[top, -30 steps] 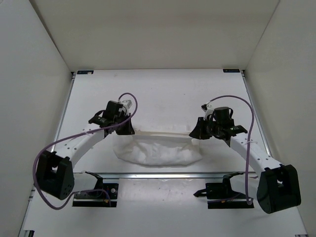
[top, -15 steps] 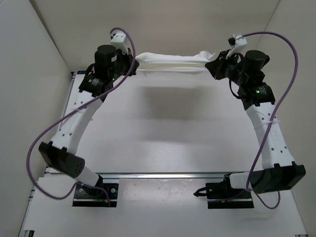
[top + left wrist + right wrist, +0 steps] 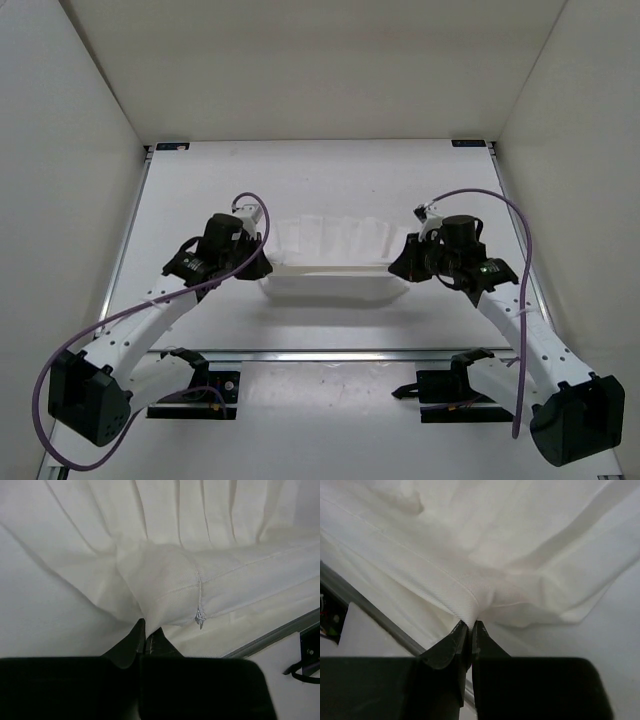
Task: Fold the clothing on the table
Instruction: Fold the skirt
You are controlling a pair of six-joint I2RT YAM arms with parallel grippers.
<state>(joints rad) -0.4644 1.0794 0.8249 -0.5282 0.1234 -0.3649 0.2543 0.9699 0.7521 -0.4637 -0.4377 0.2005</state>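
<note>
Two ends, two pinches: our left gripper (image 3: 263,266) and right gripper (image 3: 398,268) each nip a folded edge of the clothing (image 3: 330,288) (jaws pressed tight on fabric). It hangs above the middle of the table (image 3: 330,180), long axis left to right between us, pleated remainder spread toward the far side.

From above, the fingertips of the left hand (image 3: 262,264) and right hand (image 3: 400,268) sit hidden under their own black housings. In both wrist views the clothing (image 3: 330,272) runs past the top and side edges and covers most of the bench (image 3: 330,180). The left wrist view's right edge cuts off a black bracket (image 3: 306,657).
</note>
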